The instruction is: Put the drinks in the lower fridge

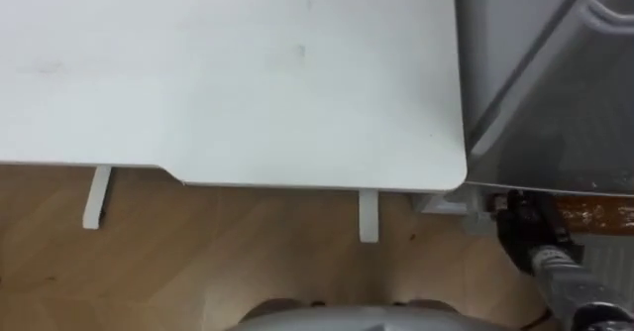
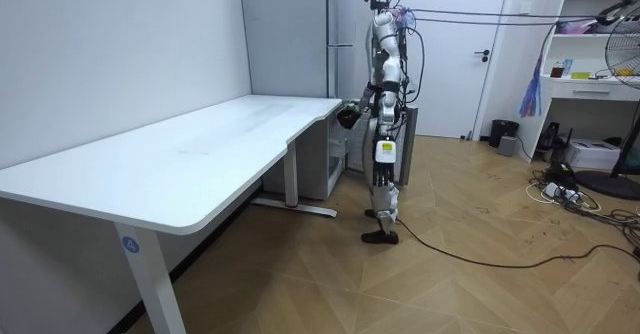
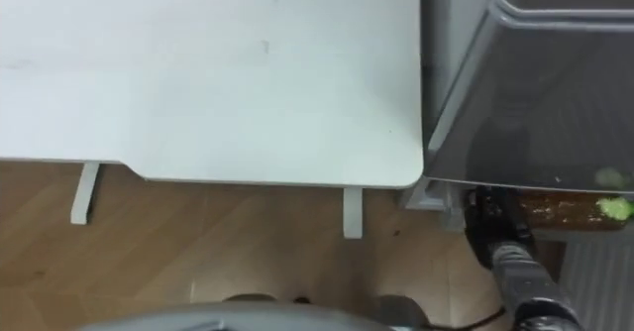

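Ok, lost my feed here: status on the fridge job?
Right hand at the fridge front, grip unclear. Desk corner close beside it.

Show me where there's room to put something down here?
The whole white table is bare, from its front edge across to the grey fridge on its right, so anywhere there works. The wooden floor before it is free too. It gets tight by the table's right corner, where the robot's right hand sits low beside the fridge.
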